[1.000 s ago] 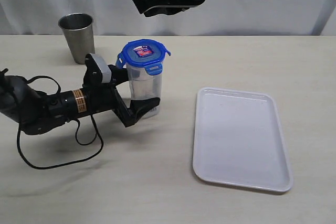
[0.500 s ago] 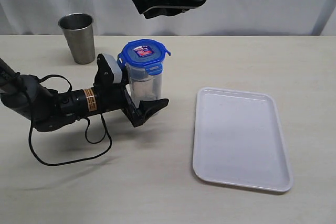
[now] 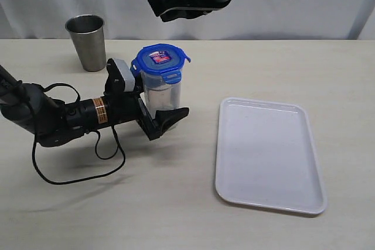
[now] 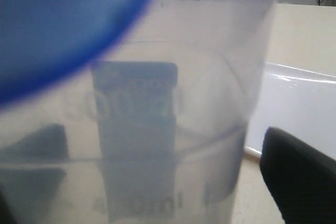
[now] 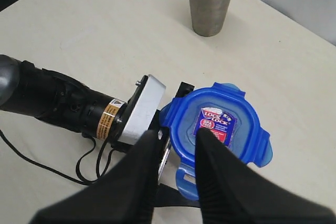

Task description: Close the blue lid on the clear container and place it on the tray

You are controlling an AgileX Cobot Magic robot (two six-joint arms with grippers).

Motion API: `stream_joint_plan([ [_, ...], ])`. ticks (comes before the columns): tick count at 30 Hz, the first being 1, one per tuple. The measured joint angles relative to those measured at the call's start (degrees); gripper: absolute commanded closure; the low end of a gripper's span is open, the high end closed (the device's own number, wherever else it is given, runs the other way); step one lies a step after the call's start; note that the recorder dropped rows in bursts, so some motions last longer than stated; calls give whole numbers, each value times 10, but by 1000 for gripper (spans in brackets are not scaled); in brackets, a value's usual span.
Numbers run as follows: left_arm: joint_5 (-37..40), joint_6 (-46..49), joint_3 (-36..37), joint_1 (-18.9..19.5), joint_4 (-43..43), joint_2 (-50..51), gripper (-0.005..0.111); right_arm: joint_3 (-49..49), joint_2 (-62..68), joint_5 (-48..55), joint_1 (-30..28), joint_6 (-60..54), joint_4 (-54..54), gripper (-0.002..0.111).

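Work surface: a pale beige matte tabletop. It is backed by a white draped curtain that closes off the room behind. Back left on the table stands a tapered steel cup, upright with its mouth up. The tall clear plastic container stands upright left of centre, well apart from the cup. The small blue snap-flap lid sits on its mouth, label up. Some flaps flare outward at the rim; whether any is latched cannot be told. The flat white rectangular tray lies to the right on the table, apart from the container and with nothing on it. The left gripper lies low, almost along the tabletop, with jaws spread wide to either side of the container's lower half. In the left wrist view the near finger shows a gap to the container wall, so no grip is seen. A black cable loops on the table beside that arm. The right gripper hangs above the lid without touching it. Its fingers are narrowly parted and hold nothing.
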Motion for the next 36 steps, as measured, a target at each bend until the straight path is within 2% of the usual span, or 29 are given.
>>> stream_joint_plan([
  [10,-2,0,0,0,-10,0,9,0,0,5,0,0,0,83],
  [12,-2,0,0,0,-11,0,18,0,0,10,0,2,0,83],
  [19,-6,0,-1,0,2,0,72,0,32,13,0,69,-57,83],
  [22,-8,0,-1,0,11,0,85,0,42,14,0,100,-84,83],
  [25,-9,0,-1,0,11,0,94,0,46,14,0,116,-95,80],
  [29,-5,-9,-1,0,11,0,107,0,46,15,0,133,-97,60],
  [31,-5,-13,-1,0,13,0,107,0,46,17,-3,138,-98,55],
  [36,-14,-16,-5,9,53,0,107,0,46,45,-43,162,-96,55],
])
